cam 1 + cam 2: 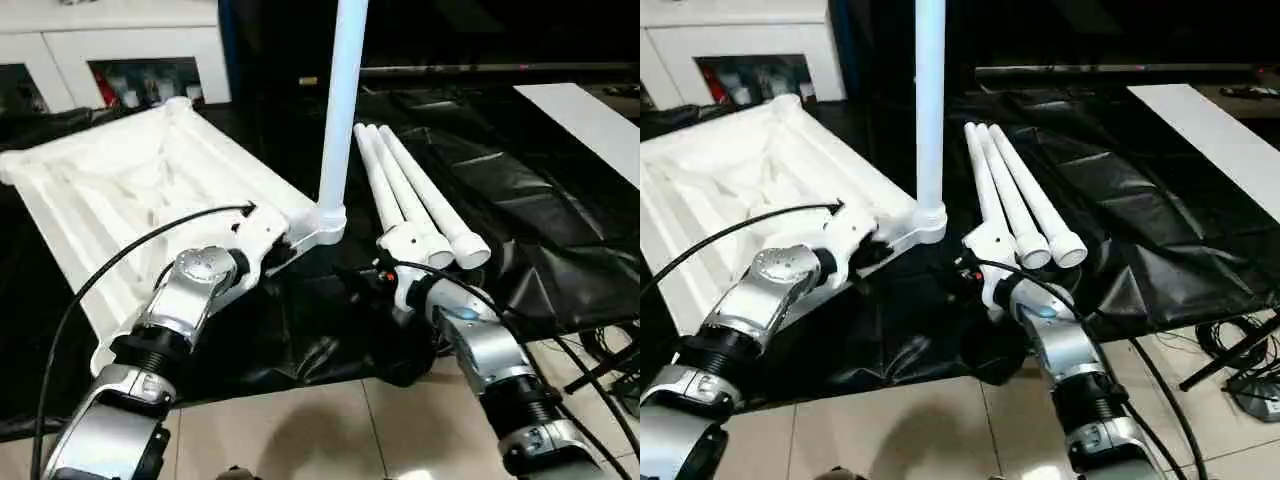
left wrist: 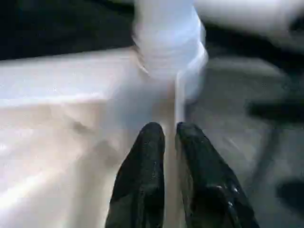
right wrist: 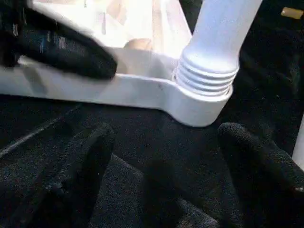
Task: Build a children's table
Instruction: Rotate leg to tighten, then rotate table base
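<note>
You are looking down at a floor of pale glossy tiles [image 1: 300,430] that catch the room's light, with crumpled black sheeting [image 1: 520,240] spread over a table above it. At the far left stands a white cabinet [image 1: 110,45] whose open shelf holds small coloured items. A white board [image 1: 590,120] lies far right, and black cables [image 1: 1240,350] trail across the tiles near it.

light: bright overhead; glare: white plastic washed out; blur: left wrist view soft

Head stereo pair looking down, wrist cameras close on corner socket [image 3: 197,102]
</note>
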